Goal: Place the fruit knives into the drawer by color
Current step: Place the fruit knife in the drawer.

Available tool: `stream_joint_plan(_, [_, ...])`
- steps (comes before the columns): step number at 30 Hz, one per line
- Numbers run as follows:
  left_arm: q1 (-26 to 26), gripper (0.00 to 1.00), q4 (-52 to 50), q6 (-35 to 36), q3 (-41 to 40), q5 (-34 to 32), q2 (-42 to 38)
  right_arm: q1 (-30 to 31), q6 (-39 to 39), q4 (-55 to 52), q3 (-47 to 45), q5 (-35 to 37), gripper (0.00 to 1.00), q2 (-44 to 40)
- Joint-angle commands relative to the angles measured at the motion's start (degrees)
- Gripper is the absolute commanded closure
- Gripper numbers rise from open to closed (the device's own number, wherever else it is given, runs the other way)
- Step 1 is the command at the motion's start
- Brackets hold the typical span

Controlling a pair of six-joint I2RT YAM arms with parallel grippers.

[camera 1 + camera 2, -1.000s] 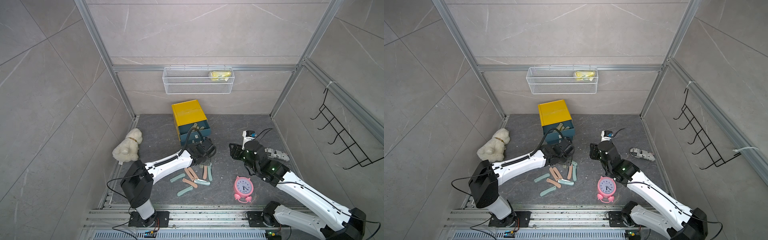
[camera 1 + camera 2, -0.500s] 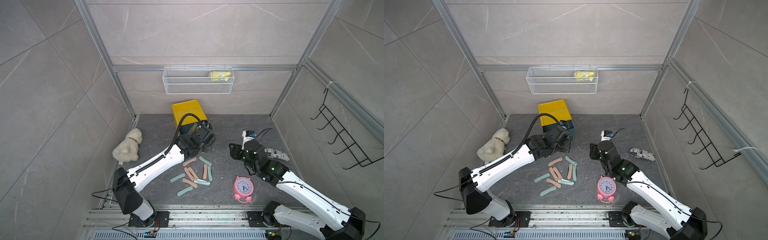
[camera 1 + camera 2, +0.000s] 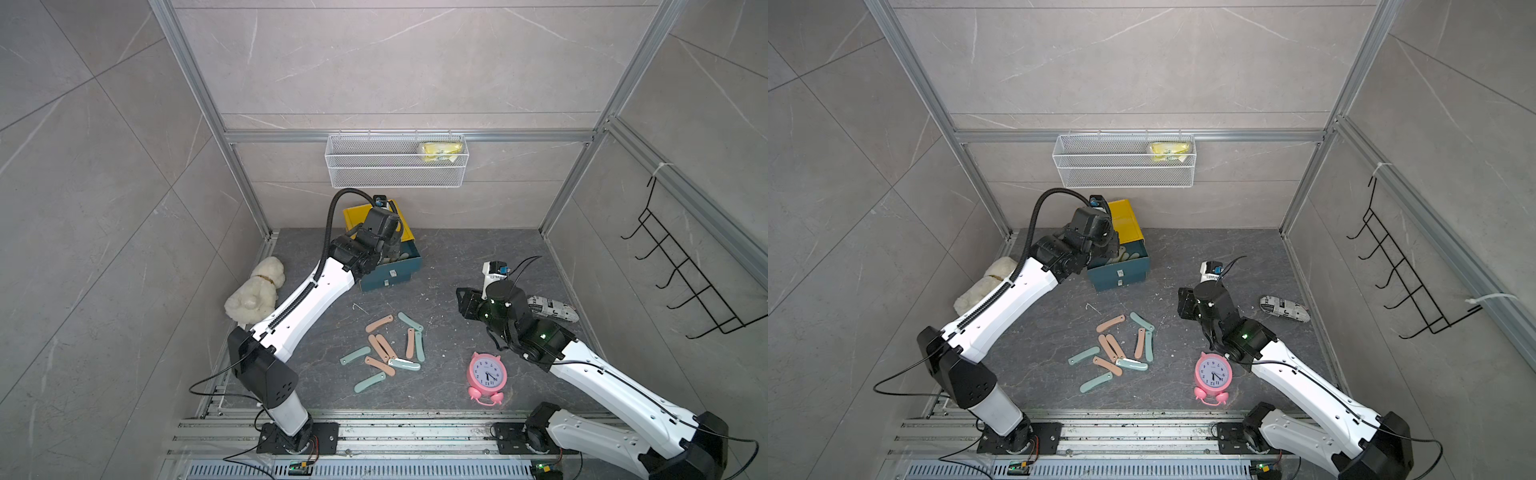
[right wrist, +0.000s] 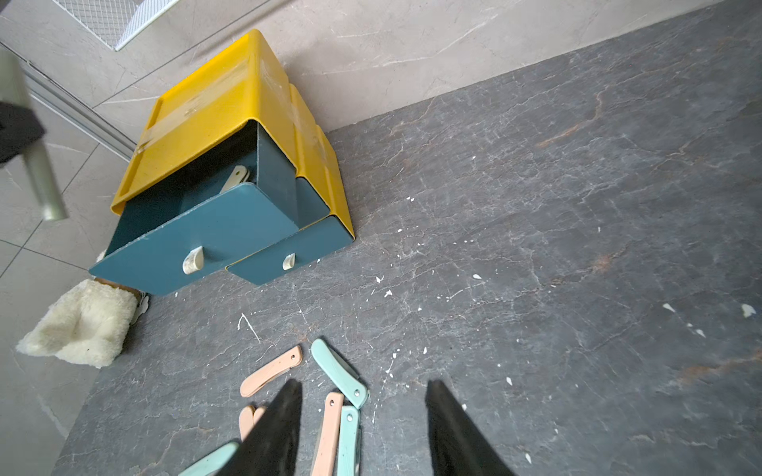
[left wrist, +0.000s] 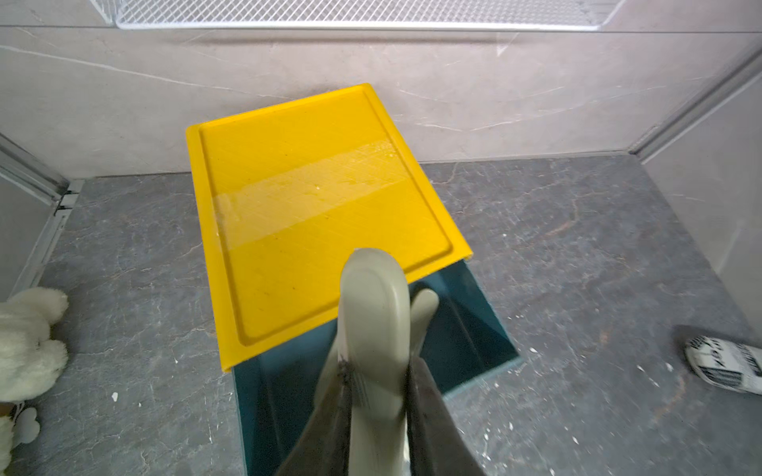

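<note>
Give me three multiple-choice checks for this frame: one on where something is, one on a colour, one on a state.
1. Where does the yellow packet lie?
A. on the floor by the clock
B. in the wire basket on the back wall
C. inside a drawer

2. What colour is the held knife in the left gripper?
A. salmon-pink
B. mint-teal
C. olive-green

3. How does the top drawer stand?
A. pulled out
B. pushed fully shut
C. taken out and lying on the floor

Answers:
1 B: both top views show the packet at one end of the basket.
2 C: the left wrist view shows a dull green bar between the fingers.
3 A: its front stands out from the yellow cabinet and its inside shows.
</note>
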Motion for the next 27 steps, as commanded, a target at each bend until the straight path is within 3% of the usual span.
stream_joint_plan(1, [1.2, 0.77, 2.9, 2.0, -0.1, 0.6, 2.7, -0.2, 0.8, 0.2, 0.1, -0.4, 0.49, 0.3])
stream_joint_plan(11, [1.6, 0.74, 5.4, 0.8, -8.0, 1.7, 1.5, -0.2, 1.3, 0.7, -0.2, -1.1, 0.49, 1.4])
stream_joint_plan(19, [2.0, 0.31, 3.2, 0.3, -6.0, 2.4, -0.1, -0.1, 2.1, 3.8, 0.0, -6.1, 0.44, 4.8])
stream_joint_plan(25, [6.4, 0.1, 3.5, -0.3, -2.6, 3.5, -1.9, -0.2, 8.2, 17.9, -0.5, -17.8, 0.36, 12.2])
stream_joint_plan(27, [8.6, 0.08, 1.6, 0.0, 0.5, 2.9, 0.0, -0.2, 10.9, 21.7, 0.7, -19.4, 0.34, 16.0])
